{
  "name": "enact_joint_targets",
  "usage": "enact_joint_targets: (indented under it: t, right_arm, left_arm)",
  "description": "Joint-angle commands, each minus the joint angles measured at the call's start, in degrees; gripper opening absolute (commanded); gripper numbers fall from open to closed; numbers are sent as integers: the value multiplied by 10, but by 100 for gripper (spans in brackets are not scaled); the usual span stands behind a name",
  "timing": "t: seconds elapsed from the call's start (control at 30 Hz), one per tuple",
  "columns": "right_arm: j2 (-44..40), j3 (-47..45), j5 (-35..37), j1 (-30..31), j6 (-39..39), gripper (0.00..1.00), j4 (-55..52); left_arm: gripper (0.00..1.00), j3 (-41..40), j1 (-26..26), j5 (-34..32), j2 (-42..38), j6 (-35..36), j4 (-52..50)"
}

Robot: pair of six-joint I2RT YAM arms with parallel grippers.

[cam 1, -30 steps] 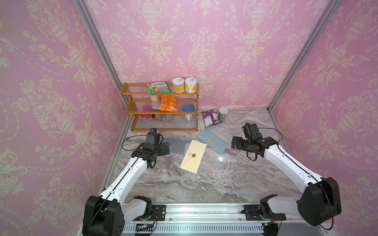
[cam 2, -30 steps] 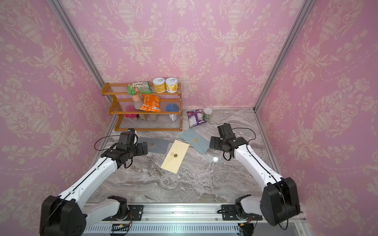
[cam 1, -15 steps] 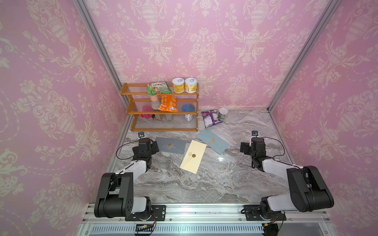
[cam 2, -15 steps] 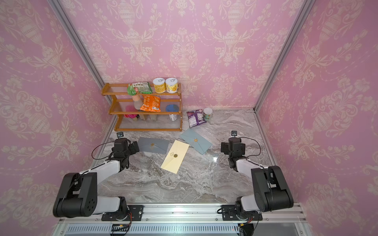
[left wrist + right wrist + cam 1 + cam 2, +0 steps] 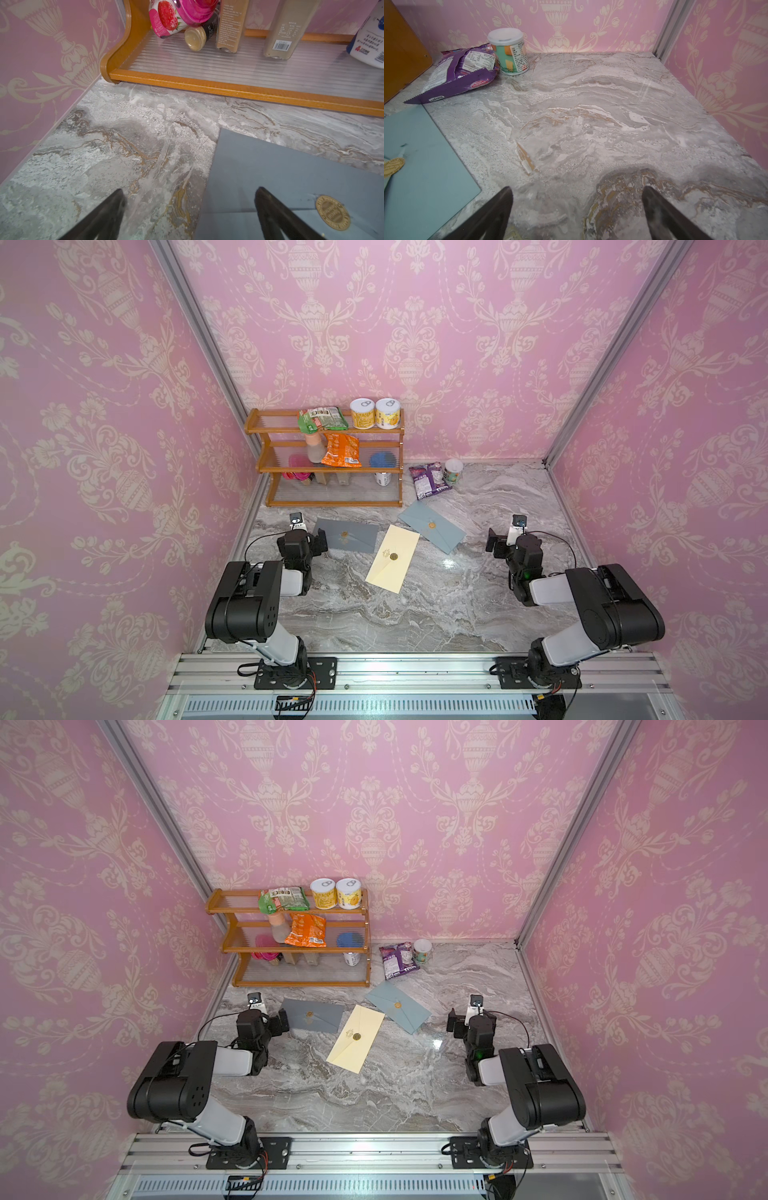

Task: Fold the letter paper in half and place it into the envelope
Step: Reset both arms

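Compared with a second ago, both arms have pulled back from the middle of the marble table [image 5: 415,614] and now sit folded close to their bases. The left gripper [image 5: 190,196] has its fingers spread wide and holds nothing. One fingertip is over the corner of the grey-blue envelope [image 5: 349,533] and the other is over bare marble. I cannot tell whether they touch. The right gripper [image 5: 577,194] is likewise wide apart and empty over bare marble, just beside the light blue envelope [image 5: 432,526].

The three envelopes lie as they did before. The cream envelope [image 5: 401,545] lies at an angle between the two bluish ones, its far corner just beside the light blue one. All three lie flat with their flaps down under a gold seal, so their contents are hidden. I cannot tell where the letter paper is.

The wooden rack [image 5: 324,502] stands against the back wall.
- **Top tier:** a green snack bag [image 5: 322,418] and two yellow cans [image 5: 376,413].
- **Middle tier:** an orange snack bag [image 5: 340,450].
- **Bottom tier:** a pink strawberry cup [image 5: 166,18] tilted over a small bottle lying on its side [image 5: 195,38], two upright beige bottles [image 5: 230,22] and a white bottle [image 5: 367,41].

Beside the rack, a purple snack bag [image 5: 460,76] touches a lidded cup [image 5: 509,52].
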Motion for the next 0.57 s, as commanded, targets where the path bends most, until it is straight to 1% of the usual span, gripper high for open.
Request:
enact_joint_targets:
  t: [0.0, 0.03, 0.07, 0.17, 0.27, 0.53]
  right_arm:
    - [2, 10, 9, 1, -11, 100, 38]
    - [-1, 24, 6, 1, -10, 100, 3]
    - [-1, 26, -4, -3, -8, 100, -3]
    - [0, 12, -30, 0, -22, 100, 27]
    - [-1, 26, -54, -5, -23, 100, -2]
    - [-1, 31, -66, -14, -17, 100, -12]
  left_arm:
    - [99, 7, -4, 23, -4, 21, 9]
    - [99, 11, -4, 36, -2, 26, 6]
    - [99, 12, -4, 38, -4, 26, 2]
    - [99, 13, -4, 39, -3, 27, 2]
    - [99, 11, -4, 39, -3, 27, 4]
    - [99, 13, -4, 39, -3, 26, 3]
